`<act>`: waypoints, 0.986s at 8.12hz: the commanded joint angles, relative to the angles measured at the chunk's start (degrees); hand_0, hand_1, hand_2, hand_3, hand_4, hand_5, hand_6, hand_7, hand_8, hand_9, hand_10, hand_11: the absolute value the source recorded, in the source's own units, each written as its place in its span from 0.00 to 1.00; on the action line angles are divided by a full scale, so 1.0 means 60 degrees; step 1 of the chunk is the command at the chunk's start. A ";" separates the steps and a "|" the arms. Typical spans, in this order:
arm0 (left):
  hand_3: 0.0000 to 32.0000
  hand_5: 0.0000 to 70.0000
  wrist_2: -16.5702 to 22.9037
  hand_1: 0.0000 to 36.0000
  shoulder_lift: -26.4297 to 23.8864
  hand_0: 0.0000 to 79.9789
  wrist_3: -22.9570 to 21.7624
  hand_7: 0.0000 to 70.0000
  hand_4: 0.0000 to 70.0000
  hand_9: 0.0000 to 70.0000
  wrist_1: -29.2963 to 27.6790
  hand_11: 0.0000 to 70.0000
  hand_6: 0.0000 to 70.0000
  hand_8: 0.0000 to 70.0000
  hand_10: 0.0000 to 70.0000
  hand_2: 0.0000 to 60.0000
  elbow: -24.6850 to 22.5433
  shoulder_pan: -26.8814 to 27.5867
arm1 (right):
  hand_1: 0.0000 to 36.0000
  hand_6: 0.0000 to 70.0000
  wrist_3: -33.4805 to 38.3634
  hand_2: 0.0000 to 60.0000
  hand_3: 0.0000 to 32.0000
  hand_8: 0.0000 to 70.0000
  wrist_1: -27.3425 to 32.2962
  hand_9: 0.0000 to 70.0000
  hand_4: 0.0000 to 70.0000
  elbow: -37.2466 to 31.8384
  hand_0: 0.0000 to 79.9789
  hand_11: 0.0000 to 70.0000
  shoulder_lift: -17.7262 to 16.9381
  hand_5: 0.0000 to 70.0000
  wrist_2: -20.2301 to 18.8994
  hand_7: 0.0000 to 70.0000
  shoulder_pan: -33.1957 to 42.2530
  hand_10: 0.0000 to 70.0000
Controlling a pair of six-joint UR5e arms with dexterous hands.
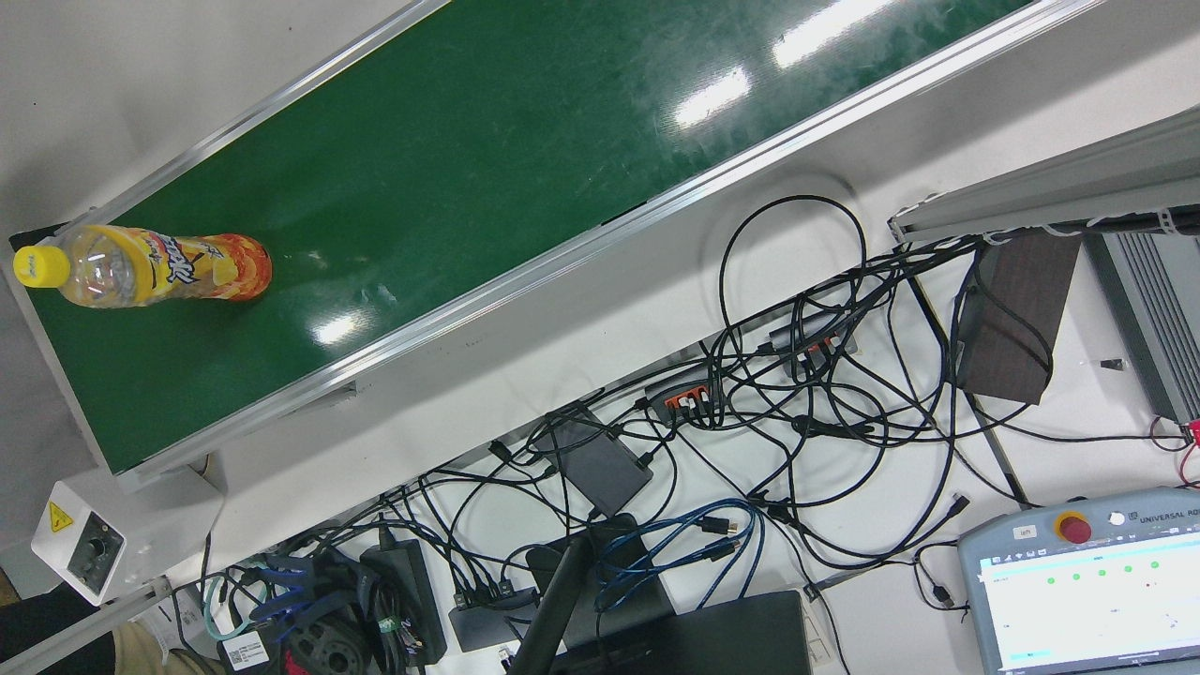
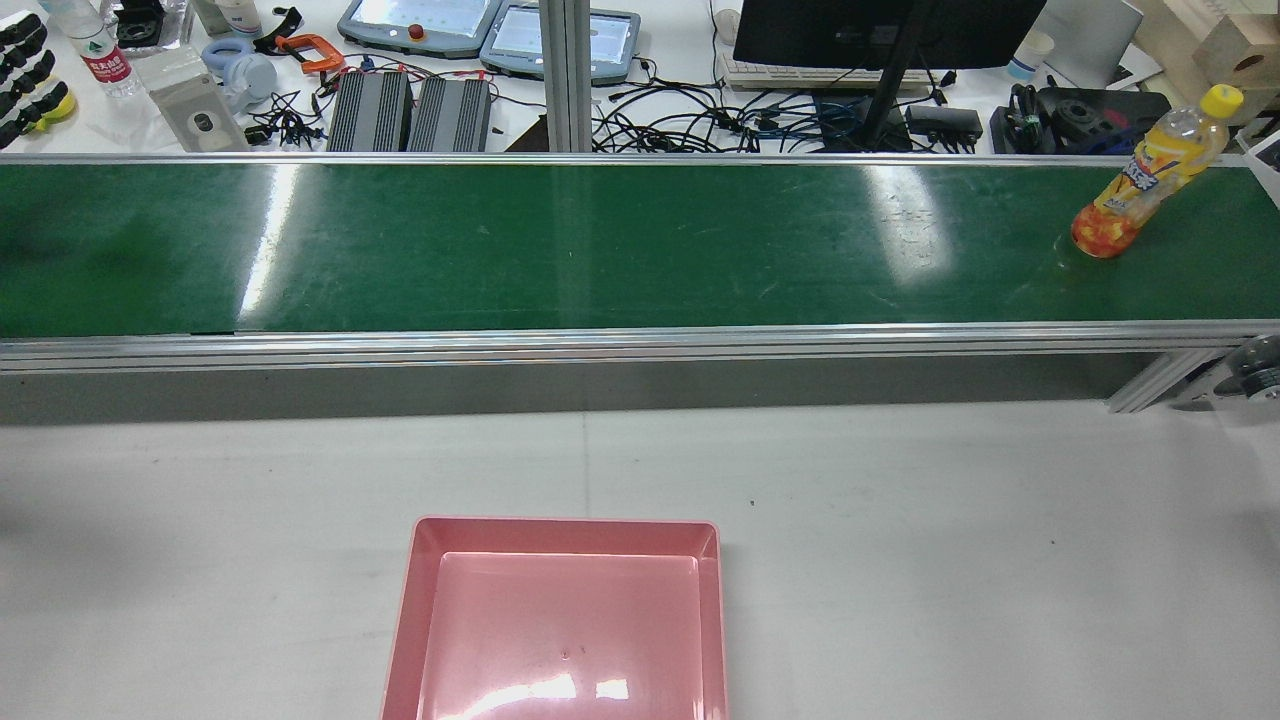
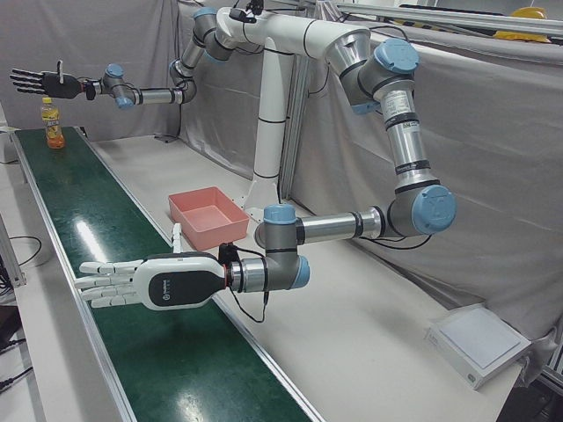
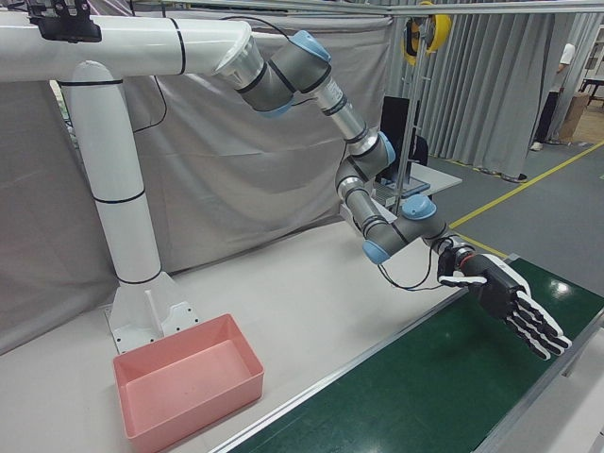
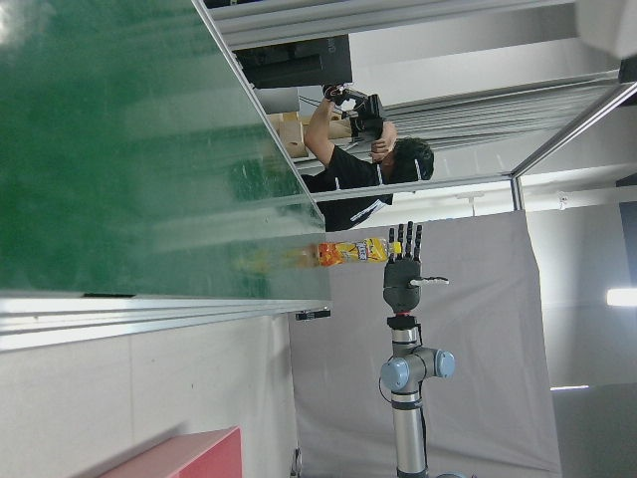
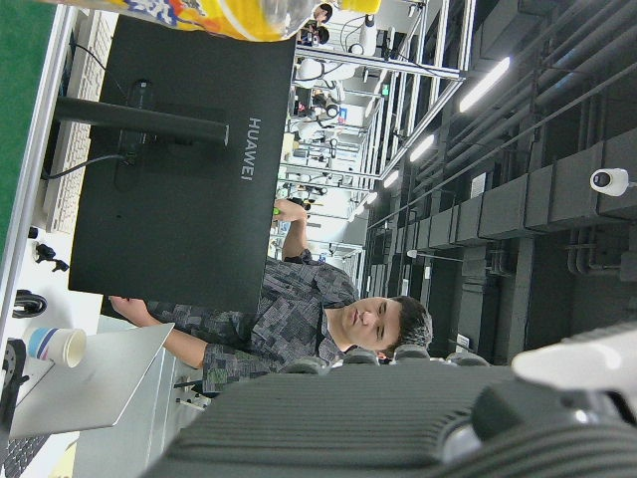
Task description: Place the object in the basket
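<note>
An orange drink bottle (image 1: 159, 267) with a yellow cap stands upright near one end of the green conveyor belt (image 2: 600, 240). It is at the far right in the rear view (image 2: 1140, 185) and far back in the left-front view (image 3: 54, 123). My right hand (image 3: 40, 83) is black, open with fingers spread, and hovers above and beside the bottle without touching it; it also shows in the left-front view. My left hand (image 3: 149, 281) is white, open and empty over the belt, far from the bottle. The pink basket (image 2: 560, 535) is empty.
The basket (image 3: 186, 227) sits on the white table beside the belt, between the arms. Cables, monitors and teach pendants (image 1: 1087, 581) crowd the bench beyond the belt. People stand behind the bench in the hand views.
</note>
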 commanded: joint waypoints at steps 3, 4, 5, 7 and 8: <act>0.00 0.15 0.0044 0.24 0.0073 0.73 -0.0126 0.00 0.00 0.00 -0.0011 0.06 0.00 0.00 0.02 0.00 -0.0115 -0.0029 | 0.00 0.00 0.0000 0.00 0.00 0.00 0.0000 0.00 0.00 -0.0028 0.00 0.00 0.0003 0.00 0.0000 0.00 -0.0009 0.00; 0.00 0.16 0.0044 0.23 0.0015 0.72 -0.0111 0.00 0.00 0.00 0.0003 0.07 0.00 0.00 0.03 0.00 -0.0143 -0.0015 | 0.00 0.00 0.0000 0.00 0.00 0.00 0.0000 0.00 0.00 -0.0013 0.00 0.00 -0.0011 0.00 0.0015 0.00 -0.0009 0.00; 0.00 0.16 0.0015 0.23 0.0043 0.72 -0.0096 0.00 0.00 0.00 0.0003 0.06 0.00 0.00 0.02 0.00 -0.0129 -0.0014 | 0.00 0.00 0.0000 0.00 0.00 0.00 0.0000 0.00 0.00 0.0016 0.00 0.00 -0.0011 0.00 0.0000 0.00 0.0006 0.00; 0.00 0.16 0.0044 0.23 0.0073 0.72 -0.0169 0.00 0.01 0.00 -0.0055 0.08 0.00 0.00 0.03 0.00 -0.0158 -0.0044 | 0.00 0.00 0.0000 0.00 0.00 0.00 0.0000 0.00 0.00 0.0016 0.00 0.00 -0.0011 0.00 0.0000 0.00 0.0006 0.00; 0.00 0.15 0.0015 0.23 0.0087 0.72 -0.0141 0.00 0.00 0.00 -0.0070 0.07 0.00 0.00 0.03 0.00 -0.0144 -0.0029 | 0.00 0.00 0.0000 0.00 0.00 0.00 -0.0014 0.00 0.00 0.0045 0.00 0.00 0.0003 0.00 -0.0014 0.00 0.0021 0.00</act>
